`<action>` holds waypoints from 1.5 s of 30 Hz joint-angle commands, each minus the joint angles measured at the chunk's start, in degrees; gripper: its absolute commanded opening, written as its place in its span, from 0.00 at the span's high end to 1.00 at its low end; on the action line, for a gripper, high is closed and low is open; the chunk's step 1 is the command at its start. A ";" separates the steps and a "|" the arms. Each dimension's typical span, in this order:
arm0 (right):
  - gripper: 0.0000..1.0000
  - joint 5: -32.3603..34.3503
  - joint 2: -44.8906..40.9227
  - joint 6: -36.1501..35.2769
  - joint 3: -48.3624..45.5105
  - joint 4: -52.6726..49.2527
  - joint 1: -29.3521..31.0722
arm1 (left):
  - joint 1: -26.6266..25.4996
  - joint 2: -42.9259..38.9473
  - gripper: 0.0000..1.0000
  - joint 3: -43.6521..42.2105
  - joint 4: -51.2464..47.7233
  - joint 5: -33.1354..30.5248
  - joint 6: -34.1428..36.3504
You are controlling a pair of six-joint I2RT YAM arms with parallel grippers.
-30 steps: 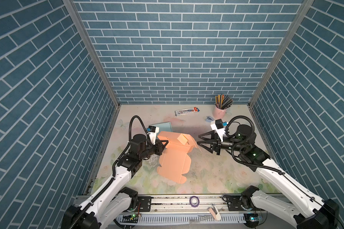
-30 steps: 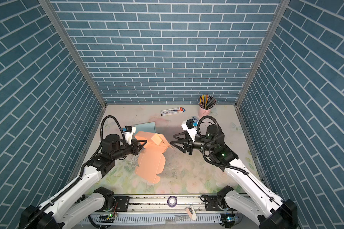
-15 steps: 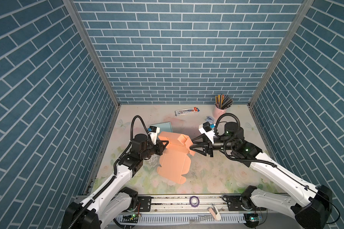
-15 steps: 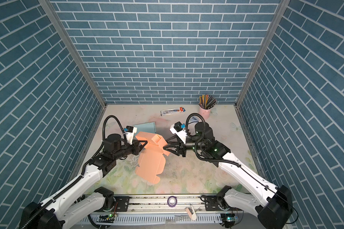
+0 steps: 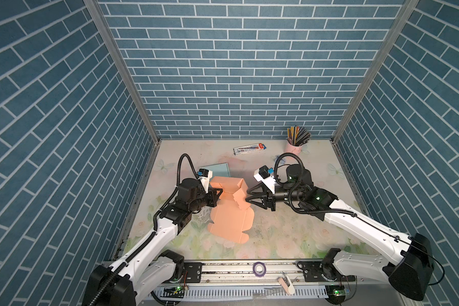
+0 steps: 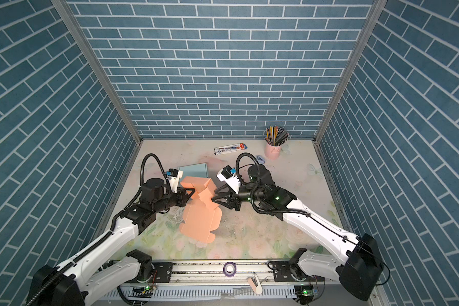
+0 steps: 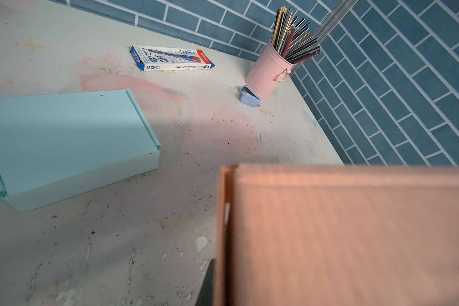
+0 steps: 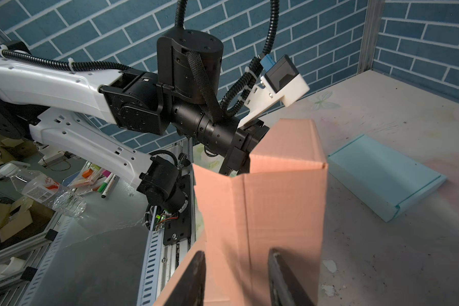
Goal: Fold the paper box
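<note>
So, wall-raising step: the paper box point(image 5: 231, 217) sits on the bench point(image 5: 289, 233) near its middle. The left pincer point(image 5: 220, 192) is clamped shut on one side, while the right pincer point(image 5: 246, 196), jaws apart, straddles a flap point(image 8: 236, 238). Next, I'd guess: pinch and fold inward.

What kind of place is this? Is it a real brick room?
Likely a robot test booth, not a real room: brick-print panels surround a small table, a left arm and right arm sit on a rail, working a paper box.
</note>
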 commanded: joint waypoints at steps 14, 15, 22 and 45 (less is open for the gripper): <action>0.62 15.37 5.26 2.43 1.90 2.73 2.35 | -3.61 -0.28 0.92 3.01 -2.19 -8.84 -0.30; 0.61 17.07 5.55 2.45 2.05 2.39 2.70 | -4.01 -0.02 0.92 3.30 -2.90 -10.18 -0.41; 0.61 30.78 8.86 4.92 2.54 1.58 5.37 | -8.82 2.23 0.92 5.43 -4.75 -19.45 -2.87; 0.74 57.87 12.90 10.15 2.33 0.25 9.92 | -21.49 4.72 0.92 7.72 -4.57 -37.80 -9.95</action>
